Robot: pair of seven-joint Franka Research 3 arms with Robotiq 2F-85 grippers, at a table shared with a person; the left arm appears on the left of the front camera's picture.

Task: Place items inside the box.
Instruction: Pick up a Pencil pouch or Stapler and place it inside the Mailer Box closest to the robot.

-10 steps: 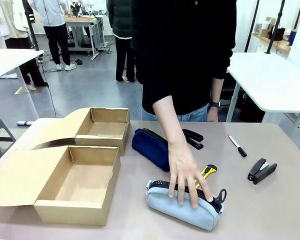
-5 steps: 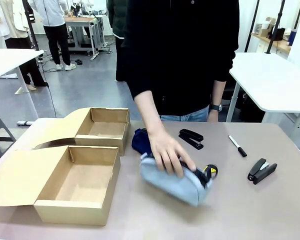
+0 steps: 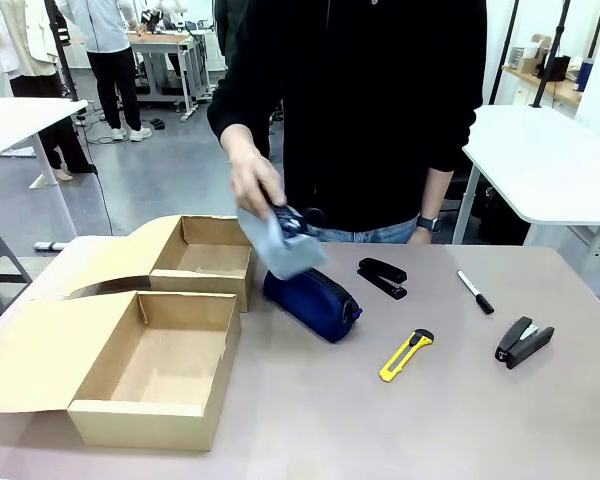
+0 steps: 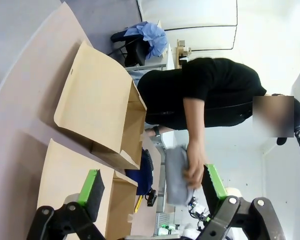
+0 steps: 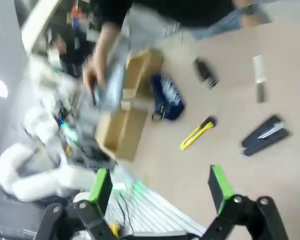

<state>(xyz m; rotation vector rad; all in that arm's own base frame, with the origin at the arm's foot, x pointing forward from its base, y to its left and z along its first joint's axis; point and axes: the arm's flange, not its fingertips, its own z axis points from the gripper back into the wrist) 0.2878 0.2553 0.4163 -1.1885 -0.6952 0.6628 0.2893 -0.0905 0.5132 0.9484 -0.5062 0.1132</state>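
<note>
– Starting with the surface and the room: what is seen?

– A brown-grey table [image 3: 300, 420] is shown, with two open cardboard boxes set at its left: a near box [image 3: 150, 372] and a far box [image 3: 216, 256], both bare inside. A person in black is seen at the far side. Beyond, a grey floor [image 3: 170, 180], a white table [image 3: 550, 160] and other people [image 3: 110, 40] are visible.

– Where are the items found?

– The grey zip pouch [image 3: 283, 243] is gripped in the person's hand [image 3: 252, 180] and lifted clear of the table, above the far box's right corner. The navy zip pouch [image 3: 312, 298] is laid just beside that box. The black stapler [image 3: 383, 277] and the black marker pen [image 3: 475, 291] are placed farther right, the yellow utility knife [image 3: 406, 354] nearer the robot, and a second stapler [image 3: 524, 341] towards the right edge.

– And the fingers?

– On the left gripper [image 4: 152, 187] the green pads [image 4: 91, 189] are spread wide; nothing is held or touched between them. The right wrist view is blurred, yet the right gripper [image 5: 160, 187] is also seen spread apart above the table, with nothing clasped.
</note>
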